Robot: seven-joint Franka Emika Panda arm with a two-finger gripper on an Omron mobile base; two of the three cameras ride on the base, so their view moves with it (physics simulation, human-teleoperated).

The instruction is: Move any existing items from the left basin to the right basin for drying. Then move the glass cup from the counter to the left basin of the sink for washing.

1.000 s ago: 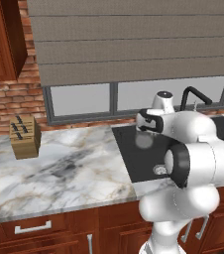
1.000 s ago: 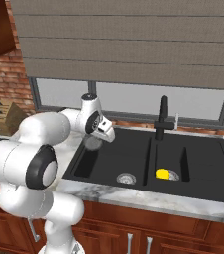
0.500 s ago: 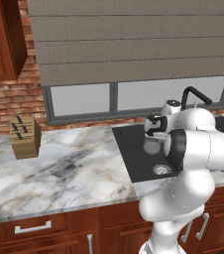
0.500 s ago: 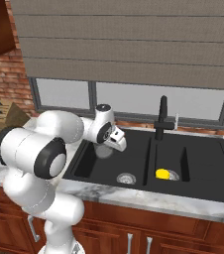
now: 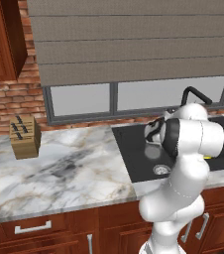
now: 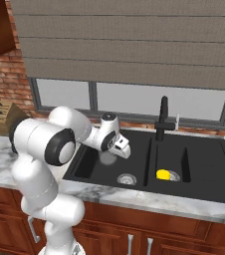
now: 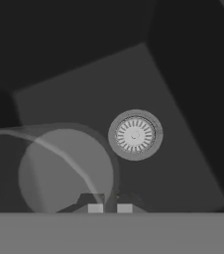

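Glass, clear and almost colourless: the glass cup (image 6: 107,157) hangs from the gripper (image 6: 123,148), whose jaws are pinched tight on its rim, above the left basin (image 6: 92,162) and short of the round silver drain (image 6: 126,178). In the hand view the cup (image 7: 64,171) shows as a pale disc just beside the drain (image 7: 135,134), seen from above, w/ the dark finger tips (image 7: 95,202) closed at its edge.

Beyond the divider wall from the drain, the yellow container (image 6: 163,175) lies on the floor of the right basin (image 6: 204,167), so that part of the task looks done. Behind the drain stands the black faucet (image 6: 163,118). Far to the side of the sink, on the marble counter (image 5: 64,168), is a wooden knife block (image 5: 25,136).

For the step in hand, I judge: lower the cup straight down, keep it upright, let the base touch the basin floor near the drain before opening; a thin rim grip may slip if the hand tilts.

Vs. one second ago, the arm has shifted a little lower and nearer the drain, still over the left basin, and the cup came along. The yellow container has not moved.
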